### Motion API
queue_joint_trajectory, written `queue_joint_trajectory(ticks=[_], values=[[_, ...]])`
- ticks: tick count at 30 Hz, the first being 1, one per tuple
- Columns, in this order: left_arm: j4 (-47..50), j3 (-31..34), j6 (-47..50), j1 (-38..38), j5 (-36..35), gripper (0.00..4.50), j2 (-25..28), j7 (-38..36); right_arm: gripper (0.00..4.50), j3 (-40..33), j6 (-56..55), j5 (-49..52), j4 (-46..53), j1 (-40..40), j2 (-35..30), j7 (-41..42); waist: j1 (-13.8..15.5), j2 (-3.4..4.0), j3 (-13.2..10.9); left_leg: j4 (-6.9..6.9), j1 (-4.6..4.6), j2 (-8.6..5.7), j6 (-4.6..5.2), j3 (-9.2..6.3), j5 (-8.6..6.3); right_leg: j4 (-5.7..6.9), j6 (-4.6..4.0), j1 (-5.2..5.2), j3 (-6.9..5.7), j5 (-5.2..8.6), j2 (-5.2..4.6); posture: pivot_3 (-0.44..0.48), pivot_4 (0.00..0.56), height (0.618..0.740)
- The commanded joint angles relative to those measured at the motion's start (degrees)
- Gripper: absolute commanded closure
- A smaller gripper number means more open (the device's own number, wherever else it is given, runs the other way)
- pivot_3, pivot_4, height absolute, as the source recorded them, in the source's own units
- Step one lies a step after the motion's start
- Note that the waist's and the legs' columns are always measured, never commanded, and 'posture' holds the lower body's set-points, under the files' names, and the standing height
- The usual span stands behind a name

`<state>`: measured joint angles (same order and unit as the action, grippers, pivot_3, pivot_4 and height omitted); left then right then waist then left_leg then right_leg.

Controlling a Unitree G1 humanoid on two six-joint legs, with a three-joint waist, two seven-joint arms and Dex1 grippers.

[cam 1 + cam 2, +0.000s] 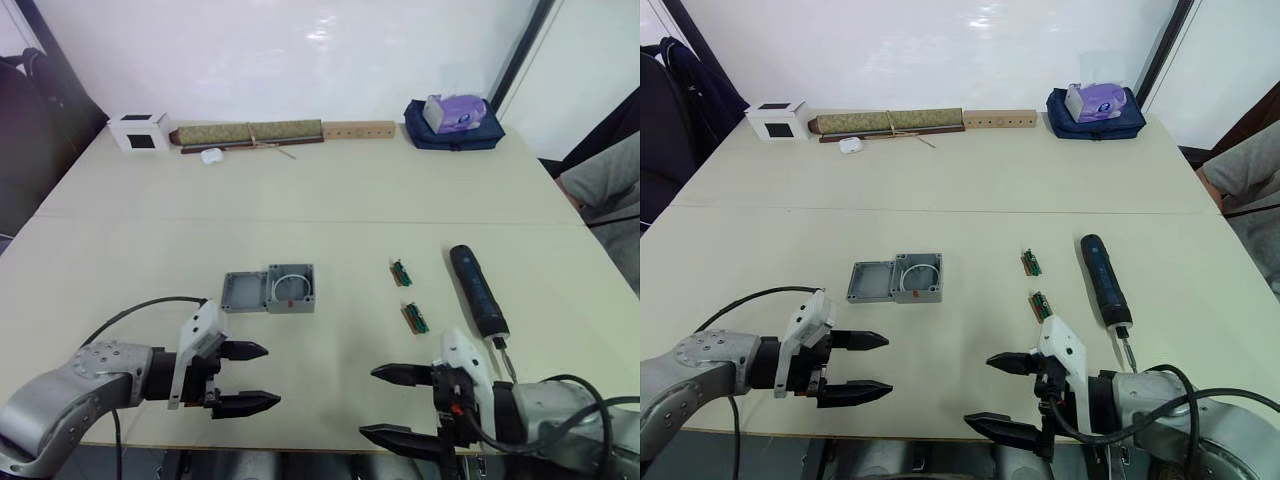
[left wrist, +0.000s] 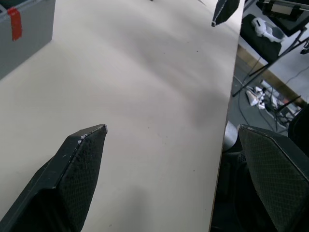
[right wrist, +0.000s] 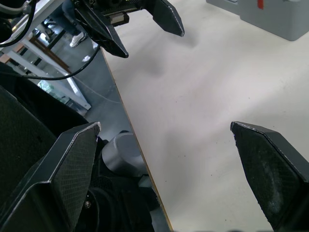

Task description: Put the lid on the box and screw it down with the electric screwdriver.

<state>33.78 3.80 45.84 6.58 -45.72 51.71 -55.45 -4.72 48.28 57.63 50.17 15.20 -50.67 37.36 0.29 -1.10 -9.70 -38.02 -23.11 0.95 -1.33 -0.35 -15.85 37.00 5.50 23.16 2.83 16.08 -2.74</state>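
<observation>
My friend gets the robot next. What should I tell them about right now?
Left end effector: open, empty, above the near table edge.
Right end effector: open, empty, also at the near edge.
The lid lies open side up, touching the left side of the box, mid-table.
The electric screwdriver lies flat to the right, beyond the right end effector, bit pointing toward the robot.
Two small green strips lie between the box and the electric screwdriver.
Done: nothing yet.
Left: put the lid on the box, then pick up the electric screwdriver and screw it down.

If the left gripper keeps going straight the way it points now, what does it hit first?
Most likely the right gripper. The left gripper, jaws open, points across the near table edge toward it, with bare table between. The box sits off to the side of that line. Depth is uncertain.
</observation>
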Motion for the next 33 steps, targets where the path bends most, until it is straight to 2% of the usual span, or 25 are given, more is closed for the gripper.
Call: queue_joint_trajectory(ticks=[1, 9, 15, 17, 21, 25, 28, 31, 33], values=[[1.15, 1.22, -0.05, 0.40, -0.88, 0.05, 0.06, -0.03, 0.00, 0.12, 0.30, 1.58, 0.78, -0.54, 0.00, -0.40, 0.00, 0.00, 0.00, 0.00, 0.00, 0.00, 0.00, 0.00, 0.00, 0.00, 0.00, 0.00, 0.00, 0.00, 0.00, 0.000, 0.150, 0.740], [1.78, 1.26, -0.06, 1.36, -0.82, 0.05, 0.10, 0.52, 0.00, 0.02, 2.13, 1.60, 1.47, -1.53, -0.40, -2.89, -0.04, 0.00, 0.00, 0.00, 0.01, 0.00, 0.00, 0.00, 0.00, 0.02, 0.00, 0.00, 0.00, 0.00, 0.01, 0.000, 0.150, 0.740], [2.17, 3.26, 2.12, 2.12, -4.66, 0.05, -0.25, 1.30, 0.00, -0.10, 2.74, 4.12, 1.19, -3.05, -0.01, -3.20, -0.03, 0.00, 0.00, 0.00, 0.01, 0.01, 0.00, 0.00, 0.00, 0.03, 0.00, 0.01, 0.00, 0.00, 0.00, 0.000, 0.150, 0.740], [2.39, 3.20, 1.71, 2.40, -3.00, 0.05, -0.17, 2.65, 0.00, 0.42, 3.17, 4.37, 1.24, -3.95, -0.42, -3.37, -0.03, 0.00, 0.00, 0.00, 0.01, 0.00, 0.00, 0.00, 0.00, 0.04, 0.00, 0.01, 0.00, 0.00, -0.01, 0.000, 0.150, 0.740], [2.89, 5.34, 0.62, 1.81, -1.82, 0.05, -3.54, 8.92, 0.00, 1.21, 2.85, 3.94, 0.04, -7.38, 2.09, -6.87, -0.11, -0.01, 0.00, 0.00, 0.03, 0.00, 0.00, 0.00, 0.00, 0.06, 0.00, 0.00, 0.02, 0.00, -0.01, 0.000, 0.150, 0.740], [2.49, 5.65, 1.46, 0.49, -1.89, 0.05, -2.91, 9.04, 0.00, 1.50, 6.53, 6.73, -2.11, -9.61, 1.97, -10.22, -0.06, -0.01, 0.00, -0.01, 0.03, 0.00, 0.00, 0.00, 0.00, 0.08, 0.04, 0.00, 0.02, -0.03, 0.00, 0.000, 0.150, 0.740], [0.50, 4.00, 3.46, -3.61, -2.62, 0.05, -0.97, 7.34, 0.00, 1.75, 6.51, 6.73, -2.26, -11.48, 2.94, -11.53, 0.15, -0.01, 0.00, -0.02, 0.02, -0.02, 0.00, 0.00, 0.00, 0.08, 0.00, 0.01, 0.02, 0.00, 0.00, 0.000, 0.150, 0.740], [-2.03, -0.53, 6.70, -14.92, 0.28, 0.05, 6.57, 3.00, 0.00, 0.46, 5.93, 10.55, -2.56, -15.66, 3.69, -12.12, 0.24, -0.09, -0.04, -0.08, 0.01, -0.06, 0.00, -0.01, 0.00, 0.10, -0.01, 0.01, -0.01, 0.00, 0.05, 0.000, 0.150, 0.740], [-4.45, -4.02, 4.37, -22.67, 4.01, 0.05, 11.40, -2.73, 0.00, -0.55, 5.88, 13.91, -2.72, -18.73, 3.78, -13.82, 0.12, -0.08, -0.04, -0.14, -0.05, -0.07, 0.00, 0.01, 0.00, 0.11, -0.01, 0.05, -0.03, 0.00, 0.12, 0.000, 0.150, 0.740]])
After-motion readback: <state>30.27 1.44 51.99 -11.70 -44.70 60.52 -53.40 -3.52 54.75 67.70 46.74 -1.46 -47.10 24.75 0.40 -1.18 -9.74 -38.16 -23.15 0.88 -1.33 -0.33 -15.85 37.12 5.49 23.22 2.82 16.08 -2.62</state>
